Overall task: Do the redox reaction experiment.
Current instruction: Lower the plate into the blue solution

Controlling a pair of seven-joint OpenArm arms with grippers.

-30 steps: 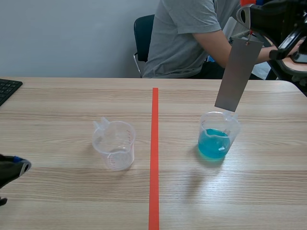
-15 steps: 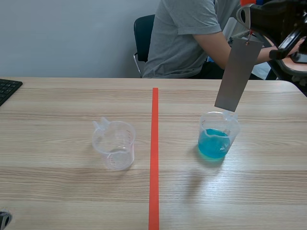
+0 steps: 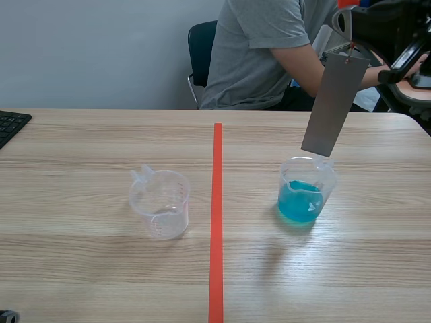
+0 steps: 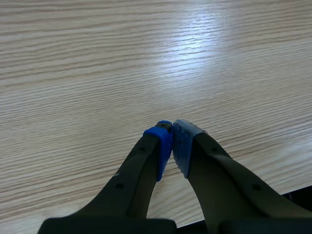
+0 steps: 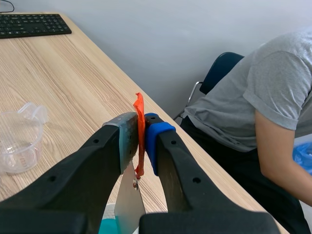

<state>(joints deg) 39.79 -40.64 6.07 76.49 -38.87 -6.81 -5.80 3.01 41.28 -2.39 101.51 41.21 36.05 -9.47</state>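
A grey metal sheet (image 3: pixel 333 104) hangs tilted from an orange strip (image 5: pixel 140 127), and my right gripper (image 3: pixel 349 27) is shut on that strip high at the table's right. The sheet's lower edge sits just above the rim of a clear beaker of blue liquid (image 3: pixel 304 195). In the right wrist view the sheet (image 5: pixel 129 204) drops below the right gripper (image 5: pixel 139 127). An empty clear beaker (image 3: pixel 160 202) stands left of the red tape line. My left gripper (image 4: pixel 172 141) is shut on nothing, low over bare wood by the near left table edge.
A person in a grey shirt (image 3: pixel 269 47) sits across the table on a dark chair (image 3: pixel 201 40). A black keyboard (image 3: pixel 10 124) lies at the far left edge. The wooden table (image 3: pixel 101 269) is bare around both beakers.
My left gripper has pulled back toward the near left corner and almost left the scene view. The right arm, the sheet and both beakers have not moved.
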